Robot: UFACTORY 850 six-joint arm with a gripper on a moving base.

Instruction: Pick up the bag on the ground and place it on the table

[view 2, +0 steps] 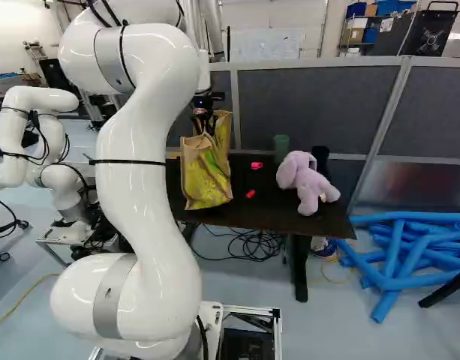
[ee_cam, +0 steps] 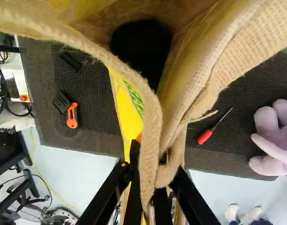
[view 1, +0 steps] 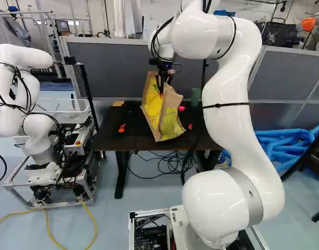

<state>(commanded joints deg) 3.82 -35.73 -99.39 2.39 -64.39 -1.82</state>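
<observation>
tool (ee_cam: 154,163) gripping bag (view 1: 170,124) up top | over desk (view 1: 108,136), contact unclear | ease straight down, release once bottom sits flat

Right base view: purple plush toy (view 2: 308,184), dark upright object (view 2: 320,156) just behind it; green cup (view 2: 281,147) stood to its left. Wrist view: red-handled screwdriver (ee_cam: 205,136) lay near plush toy; orange-handled tool (ee_cam: 72,115) lay beside black block (ee_cam: 62,101). Blue foam tubes (view 2: 395,251) and tangled black cables (view 2: 258,244) lay on floor (view 2: 350,330). Left base view: another robot (view 1: 37,135) stood at left, yellow cable (view 1: 47,221) nearby; gray partition (view 1: 112,65) stood at back
</observation>
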